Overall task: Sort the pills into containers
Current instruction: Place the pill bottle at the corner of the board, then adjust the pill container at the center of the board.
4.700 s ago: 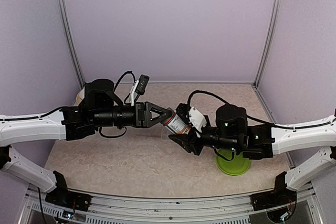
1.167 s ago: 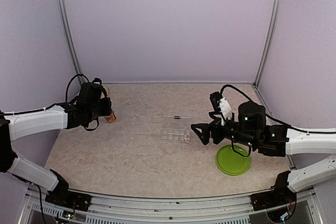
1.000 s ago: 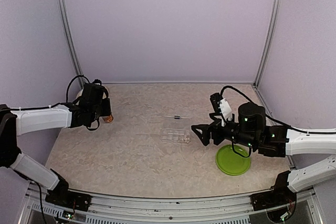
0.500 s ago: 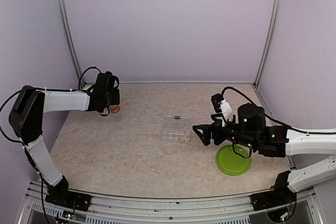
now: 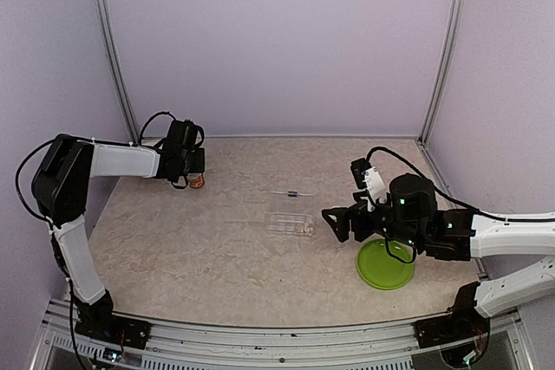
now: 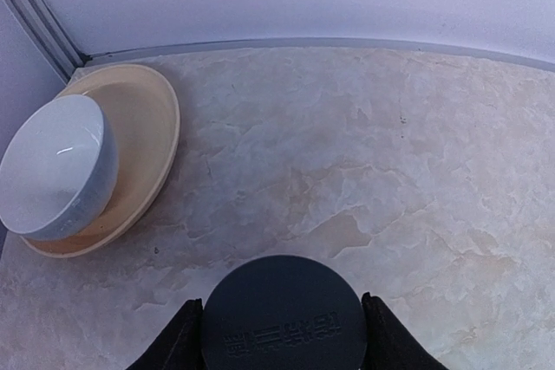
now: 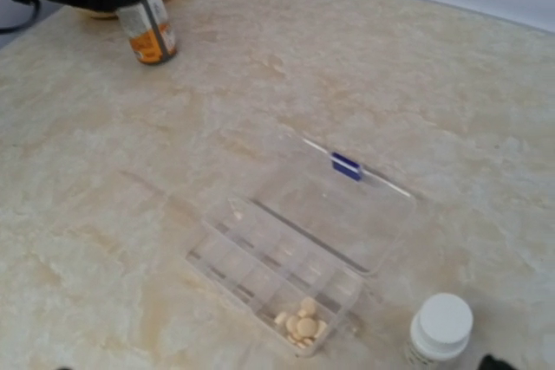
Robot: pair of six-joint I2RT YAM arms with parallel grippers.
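Observation:
The containers are one clear compartment box (image 5: 290, 223) (image 7: 277, 275) lying mid-table, its lid (image 7: 347, 205) folded open toward the back, with a blue clasp (image 7: 345, 165). Several whitish pills (image 7: 302, 320) sit in one end compartment. The other compartments look bare, but for one pill at the far end. My left gripper (image 5: 191, 174) (image 6: 282, 305) is at the back left, shut on an orange-labelled bottle (image 5: 197, 181) (image 7: 147, 28) by its dark cap (image 6: 284, 314). The bottle stays upright, low over the table. My right gripper (image 5: 334, 224) stands open just right of the box, holding nothing.
A small white bottle (image 7: 440, 331) stands beside the box's pill end. A green plate (image 5: 386, 264) lies under the right arm. A white bowl (image 6: 56, 166) on a tan plate (image 6: 147, 145) sits in the back-left corner, by the wall.
The left arm has swung the bottle from the left side toward the back left. The right gripper has drifted slightly right and stays open.

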